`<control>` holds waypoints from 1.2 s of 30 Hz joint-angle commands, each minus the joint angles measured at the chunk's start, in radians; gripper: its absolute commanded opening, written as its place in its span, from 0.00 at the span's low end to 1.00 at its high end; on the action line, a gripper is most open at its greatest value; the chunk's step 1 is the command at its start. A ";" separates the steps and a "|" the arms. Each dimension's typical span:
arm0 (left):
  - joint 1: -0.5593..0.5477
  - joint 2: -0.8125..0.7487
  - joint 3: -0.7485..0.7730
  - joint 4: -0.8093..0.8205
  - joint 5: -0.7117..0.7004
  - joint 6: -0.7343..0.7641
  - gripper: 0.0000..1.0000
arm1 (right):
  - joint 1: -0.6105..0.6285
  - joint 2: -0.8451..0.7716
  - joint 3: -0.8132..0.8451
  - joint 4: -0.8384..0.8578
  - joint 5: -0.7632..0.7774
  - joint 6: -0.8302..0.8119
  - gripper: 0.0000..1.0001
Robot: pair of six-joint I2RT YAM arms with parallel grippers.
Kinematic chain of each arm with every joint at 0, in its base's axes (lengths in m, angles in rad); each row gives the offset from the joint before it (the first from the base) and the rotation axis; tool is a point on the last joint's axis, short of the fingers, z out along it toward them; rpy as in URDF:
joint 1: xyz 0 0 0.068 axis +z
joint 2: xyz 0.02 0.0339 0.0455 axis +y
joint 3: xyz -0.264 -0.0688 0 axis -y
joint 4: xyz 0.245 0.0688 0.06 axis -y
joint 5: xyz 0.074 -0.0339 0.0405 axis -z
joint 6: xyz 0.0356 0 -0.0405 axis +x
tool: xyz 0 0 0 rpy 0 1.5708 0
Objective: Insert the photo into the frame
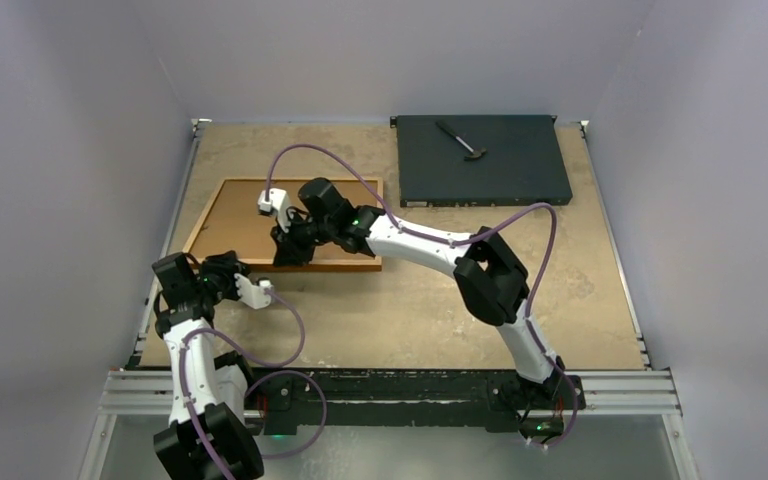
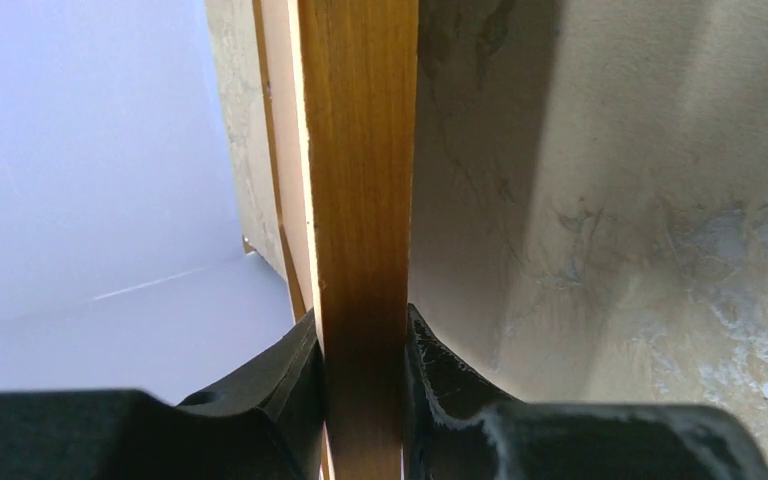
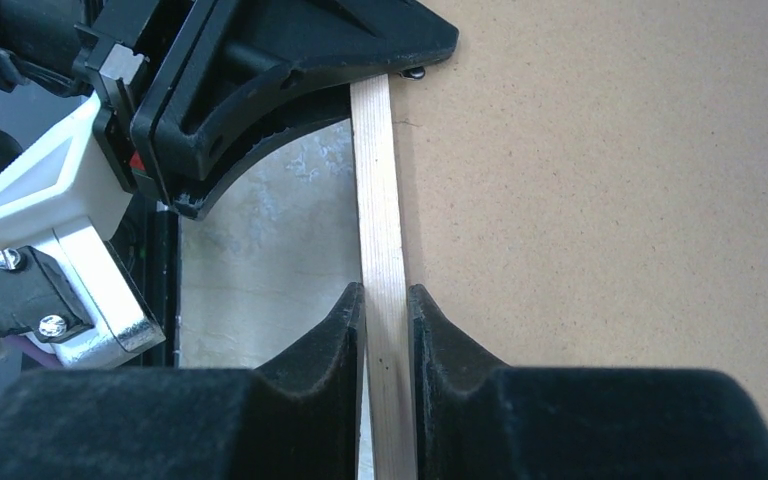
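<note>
left gripper [image 2: 362, 335] jaws pinching frame [image 2: 360, 150] rail, right gripper [image 3: 387, 305] jaws clamped on frame's near edge too; near edge is raised, now open right while left holds, don't twist thin wood

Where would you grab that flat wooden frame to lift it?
I'd pinch the frame by its near rail from above, one finger outside, one over the backing board: only that narrow rail offers a grippable lip. The right gripper clamps it so.

Varnished wooden frame [image 2: 360, 200], matt brown hardboard [image 3: 610, 200]
</note>
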 commanded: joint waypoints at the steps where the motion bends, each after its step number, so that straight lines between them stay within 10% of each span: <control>1: -0.008 -0.009 0.025 0.083 0.064 -0.028 0.00 | 0.010 -0.099 0.041 -0.025 -0.060 0.012 0.07; 6: -0.008 -0.016 0.054 0.051 0.082 -0.048 0.00 | -0.009 -0.166 0.004 -0.048 0.003 -0.025 0.61; 14: -0.008 -0.007 0.105 -0.012 0.092 -0.046 0.00 | -0.012 -0.340 -0.117 -0.237 0.237 -0.350 0.94; 36: -0.008 -0.017 0.183 -0.078 0.134 -0.039 0.00 | 0.158 -0.408 -0.536 0.147 0.868 -0.654 0.91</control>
